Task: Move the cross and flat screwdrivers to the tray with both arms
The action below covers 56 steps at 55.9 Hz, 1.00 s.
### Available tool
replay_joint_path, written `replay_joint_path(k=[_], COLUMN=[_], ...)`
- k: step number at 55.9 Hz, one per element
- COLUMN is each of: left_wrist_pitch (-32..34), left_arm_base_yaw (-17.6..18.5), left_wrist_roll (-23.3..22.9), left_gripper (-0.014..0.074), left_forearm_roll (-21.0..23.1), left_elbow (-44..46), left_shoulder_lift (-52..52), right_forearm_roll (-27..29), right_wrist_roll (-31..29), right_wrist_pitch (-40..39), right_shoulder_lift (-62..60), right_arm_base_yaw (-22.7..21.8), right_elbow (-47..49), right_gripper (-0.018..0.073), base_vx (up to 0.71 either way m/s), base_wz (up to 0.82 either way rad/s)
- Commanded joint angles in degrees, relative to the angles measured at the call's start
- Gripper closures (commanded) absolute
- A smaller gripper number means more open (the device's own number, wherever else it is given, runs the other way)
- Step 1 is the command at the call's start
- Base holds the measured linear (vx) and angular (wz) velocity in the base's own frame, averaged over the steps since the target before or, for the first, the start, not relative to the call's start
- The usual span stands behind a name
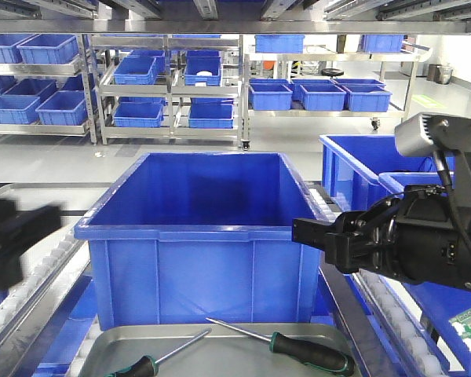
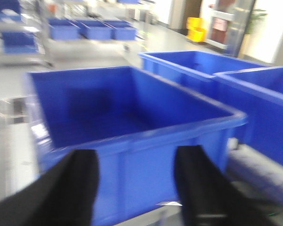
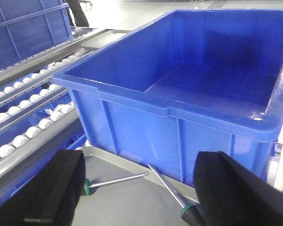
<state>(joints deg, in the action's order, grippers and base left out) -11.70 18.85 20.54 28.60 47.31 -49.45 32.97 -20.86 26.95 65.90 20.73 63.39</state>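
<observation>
- Right gripper: fingers spread wide, empty, raised clear.
- Left gripper: likewise wide, empty.
- Below right gripper: both screwdrivers lying flat in grey tray, tips converging; transfer apparently complete.
- Beyond: blue bin.

Right arm: matte black rounded housing, black cables, a green circuit board at the lower corner; both wrist views show broad, blunt black tool fingers.
</observation>
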Motion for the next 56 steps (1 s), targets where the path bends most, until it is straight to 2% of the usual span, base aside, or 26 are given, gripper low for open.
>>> replay_joint_path(k=[1,5,9,13,16,27,34,36,56], left_wrist_pitch=[8.2,9.8,10.8,11.1,11.1,11.0,11.7,8.4,7.6], left_arm_base_yaw=[-2.0,-4.9,-7.8,-10.4,-12.2,-15.8,-17.8,-18.1,-18.2], left_wrist_roll=[-8.0,-15.1,-20.2,-22.6,-23.0,-23.0,-26.6,-26.9,-26.9], left_gripper=[0.0319,0.0428,0.0526,0.0603,0.0605,0.0603,0.0603,0.0603,0.0603], left_forearm_roll=[-5.8,-12.2,-18.0,-21.8,-23.7,-25.6,-25.7,-25.7,-25.7], left_elbow=[-5.3,-12.9,-19.8,-25.5,-30.1,-41.9,-47.7,-47.4,-47.4], left_shoulder_lift=[6.1,11.7,16.2,20.5,24.1,38.8,48.9,51.0,49.6], right_forearm_roll=[0.9,0.9,0.9,0.9,0.9,0.9,0.9,0.9,0.9], right_wrist_roll=[-0.3,-0.3,-0.3,-0.3,-0.3,-0.3,-0.3,-0.3,-0.3], right_wrist_pitch=[-3.7,-3.7,-3.7,-3.7,-3.7,-3.7,-3.7,-3.7,-3.3], right_shoulder_lift=[-1.2,-1.2,-1.2,-1.2,-1.2,-1.2,-1.2,-1.2,-1.2], right_arm_base_yaw=[-0.3,-0.3,-0.3,-0.3,-0.3,-0.3,-0.3,-0.3,-0.3], right_elbow=[1.8,1.8,1.8,1.8,1.8,1.8,1.8,1.8,1.8], right_gripper=[0.0005,0.0005,0.0005,0.0005,0.0005,0.0005,0.0005,0.0005,0.0005], base_vx=[0.0,0.0,0.0,0.0,0.0,0.0,0.0,0.0,0.0], base_wz=[0.0,0.0,0.0,0.0,0.0,0.0,0.0,0.0,0.0])
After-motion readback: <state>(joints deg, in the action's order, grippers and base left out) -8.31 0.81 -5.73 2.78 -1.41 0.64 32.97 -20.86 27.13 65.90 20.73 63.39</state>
